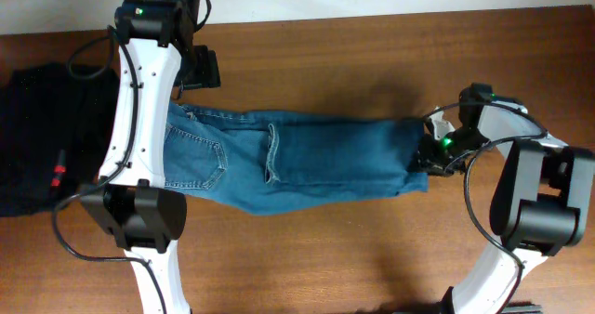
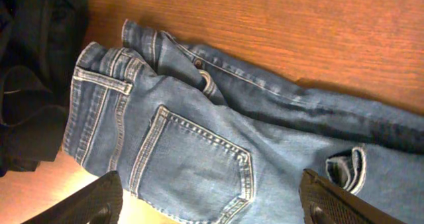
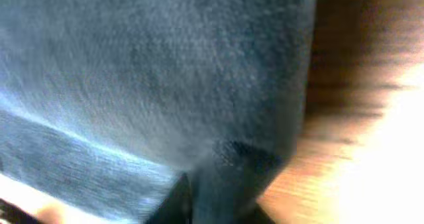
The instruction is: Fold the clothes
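Nearest edge first: bare wooden tabletop (image 1: 325, 258) runs along the front, with both arms reaching in from there. Just beyond that strip lie the jeans (image 1: 316, 156), stretched flat across the middle of the tabletop, waist toward the left edge and folded-over knees toward the right edge. A back pocket (image 2: 199, 161) faces up, and a leg hem (image 1: 271, 152) lies on top about midway along the denim.

Over at the right-hand end, the right gripper (image 1: 430, 153) is down on the fold at the knees. Its own view is blurred and filled with blue cloth, but the fingers look pinched together on a fold of denim there.

By the left edge, a black garment (image 1: 42, 137) with a small red tag (image 1: 59, 173) sits bunched beside the waistband (image 2: 99, 78), touching it or very nearly.

Farthest back, toward the far edge, the left gripper (image 2: 213, 201) sits just past the waist. Its fingers are spread wide with nothing between them, the pocket in plain sight in the gap.
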Robot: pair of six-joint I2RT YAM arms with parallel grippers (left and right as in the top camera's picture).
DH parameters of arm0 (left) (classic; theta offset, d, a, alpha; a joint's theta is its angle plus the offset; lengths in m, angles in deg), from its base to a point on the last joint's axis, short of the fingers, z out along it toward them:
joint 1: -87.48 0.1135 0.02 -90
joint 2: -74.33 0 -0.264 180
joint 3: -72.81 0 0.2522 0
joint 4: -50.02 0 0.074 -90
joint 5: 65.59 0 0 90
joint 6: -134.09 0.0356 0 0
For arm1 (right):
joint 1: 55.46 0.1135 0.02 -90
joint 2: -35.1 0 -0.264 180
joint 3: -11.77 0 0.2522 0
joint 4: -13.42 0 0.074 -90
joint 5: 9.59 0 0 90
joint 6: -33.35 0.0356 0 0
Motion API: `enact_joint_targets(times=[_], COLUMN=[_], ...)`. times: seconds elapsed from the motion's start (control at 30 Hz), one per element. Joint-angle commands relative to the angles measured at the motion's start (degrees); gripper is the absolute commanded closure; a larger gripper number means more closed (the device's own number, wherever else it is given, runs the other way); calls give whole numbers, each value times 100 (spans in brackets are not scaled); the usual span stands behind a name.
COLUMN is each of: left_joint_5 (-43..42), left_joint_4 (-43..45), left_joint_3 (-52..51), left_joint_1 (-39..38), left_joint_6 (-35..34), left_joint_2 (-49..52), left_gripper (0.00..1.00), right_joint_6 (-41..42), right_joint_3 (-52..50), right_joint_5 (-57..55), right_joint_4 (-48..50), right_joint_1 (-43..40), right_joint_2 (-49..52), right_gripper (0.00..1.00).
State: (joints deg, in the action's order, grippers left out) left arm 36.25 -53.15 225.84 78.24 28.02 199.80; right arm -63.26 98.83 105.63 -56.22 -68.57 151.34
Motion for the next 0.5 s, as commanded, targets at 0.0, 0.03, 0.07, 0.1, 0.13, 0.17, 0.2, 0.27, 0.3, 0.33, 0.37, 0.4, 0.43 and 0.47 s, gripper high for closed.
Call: enact_joint_targets(times=[0.0,0.03,0.07,0.1,0.13,0.17,0.2,0.27,0.3,0.33,0.37,0.4,0.43,0.47], left_joint_5=[-2,-2,-2,-2,-2,-2,-2,-2,-2,-2,-2,-2,-4,-4], left_joint_4=[42,44,44,46,46,46,44,42,42,39,39,39,42,46], left_joint_3=[-15,-15,-15,-15,-15,-15,-15,-15,-15,-15,-15,-15,-15,-15], left_joint_1=[20,20,20,20,20,20,20,20,20,20,20,20,20,20], left_joint_6=[-57,-57,-57,-57,-57,-57,-57,-57,-57,-57,-57,-57,-57,-57], left_joint_2=[13,13,13,13,13,13,13,13,13,13,13,13,13,13], left_gripper=[15,15,15,15,15,16,15,15,15,15,15,15,15,15], right_joint_6=[-48,-46,-46,-46,-46,-46,-46,-48,-48,-50,-50,-46,-42,-15], right_joint_3=[-79,-24,42,116,229,356,509,929,1167,1421,1694,1991,2345,2656], right_joint_5=[33,35,37,39,76,127,175,225,221,219,203,114,-63,-221], right_joint_4=[24,22,17,-2,-59,-140,-262,-638,-855,-1088,-1325,-1578,-1858,-2070], right_joint_1=[44,33,22,2,-42,-96,-164,-354,-457,-568,-684,-802,-925,-1027], right_joint_2=[225,223,223,223,223,223,223,223,223,223,223,223,221,221], right_gripper=[96,96,96,96,96,96,96,96,96,96,96,96,96,96])
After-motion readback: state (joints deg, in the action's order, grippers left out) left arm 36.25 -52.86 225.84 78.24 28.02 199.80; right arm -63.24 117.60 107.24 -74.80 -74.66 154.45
